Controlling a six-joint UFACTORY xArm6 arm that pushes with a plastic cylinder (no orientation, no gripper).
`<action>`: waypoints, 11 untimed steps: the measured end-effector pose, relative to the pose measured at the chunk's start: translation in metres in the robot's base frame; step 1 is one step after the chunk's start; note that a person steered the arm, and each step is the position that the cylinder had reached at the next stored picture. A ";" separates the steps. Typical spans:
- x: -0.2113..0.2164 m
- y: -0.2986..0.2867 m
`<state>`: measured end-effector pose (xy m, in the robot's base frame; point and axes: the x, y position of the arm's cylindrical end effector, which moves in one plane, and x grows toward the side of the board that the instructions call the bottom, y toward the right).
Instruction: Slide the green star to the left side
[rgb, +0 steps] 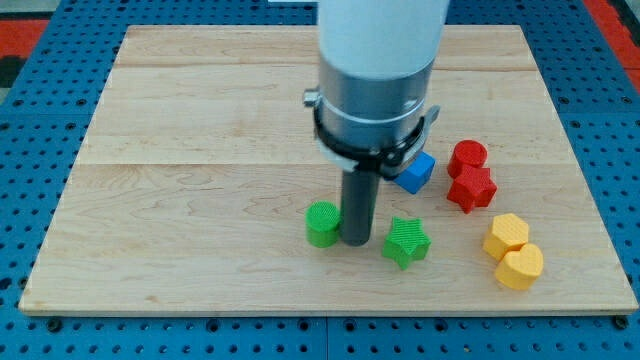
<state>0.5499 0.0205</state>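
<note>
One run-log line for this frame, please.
tip between green cylinder and green star | star at lower centre-right | not yet pushed left

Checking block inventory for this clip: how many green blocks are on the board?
2. The green star sits just to the view's right of my tip; a green round block sits just to its left. The arm could hide others behind it.

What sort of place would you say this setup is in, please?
Probably a robotics lab bench: a wooden board lies on a blue pegboard table, small coloured blocks such as the green star sit on it, and my tip rests between the green blocks.
</note>
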 end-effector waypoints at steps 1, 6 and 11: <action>-0.001 -0.085; 0.033 0.064; 0.027 0.091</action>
